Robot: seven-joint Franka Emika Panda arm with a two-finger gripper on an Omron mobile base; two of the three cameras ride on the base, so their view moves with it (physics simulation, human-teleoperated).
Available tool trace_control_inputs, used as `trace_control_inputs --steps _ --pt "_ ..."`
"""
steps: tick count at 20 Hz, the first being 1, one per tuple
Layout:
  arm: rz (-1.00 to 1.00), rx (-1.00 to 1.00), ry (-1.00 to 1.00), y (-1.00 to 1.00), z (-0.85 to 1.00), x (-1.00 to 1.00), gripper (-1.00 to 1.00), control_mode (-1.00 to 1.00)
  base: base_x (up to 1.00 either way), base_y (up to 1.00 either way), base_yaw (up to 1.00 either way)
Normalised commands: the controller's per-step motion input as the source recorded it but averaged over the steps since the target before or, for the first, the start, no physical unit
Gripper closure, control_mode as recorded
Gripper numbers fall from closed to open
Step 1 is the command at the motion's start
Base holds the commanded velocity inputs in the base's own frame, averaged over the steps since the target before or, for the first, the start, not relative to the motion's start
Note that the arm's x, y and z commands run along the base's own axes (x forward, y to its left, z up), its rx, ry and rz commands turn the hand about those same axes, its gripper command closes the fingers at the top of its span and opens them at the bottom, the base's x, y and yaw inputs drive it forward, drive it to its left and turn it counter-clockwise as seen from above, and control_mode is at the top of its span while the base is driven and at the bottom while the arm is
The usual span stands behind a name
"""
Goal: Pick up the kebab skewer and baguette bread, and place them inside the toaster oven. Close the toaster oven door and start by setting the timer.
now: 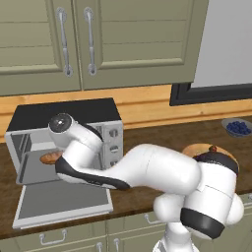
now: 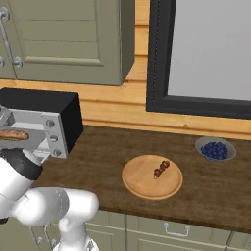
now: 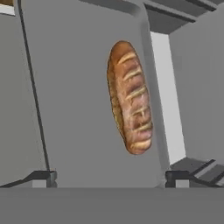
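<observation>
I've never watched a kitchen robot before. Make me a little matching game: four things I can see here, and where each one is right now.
Things:
1. baguette bread
2. kebab skewer
3. toaster oven door
4. blueberries

Places or states:
A. in a small bowl on the counter
B. dropped open, lying flat
C. on the round wooden board
D. inside the toaster oven

Pairs: 1-D, 2-C, 3-B, 4-A
</observation>
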Motion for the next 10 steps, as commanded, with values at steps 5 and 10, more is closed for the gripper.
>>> trace_control_inputs --steps 5,10 --pt "-0.35 0.13 0.25 -1.0 0.41 -0.06 -1.0 -1.0 0.0 0.0 0.0" --pt "-0.49 0.07 0.25 -1.0 0.3 0.07 -1.0 -1.0 0.0 0.0 0.0"
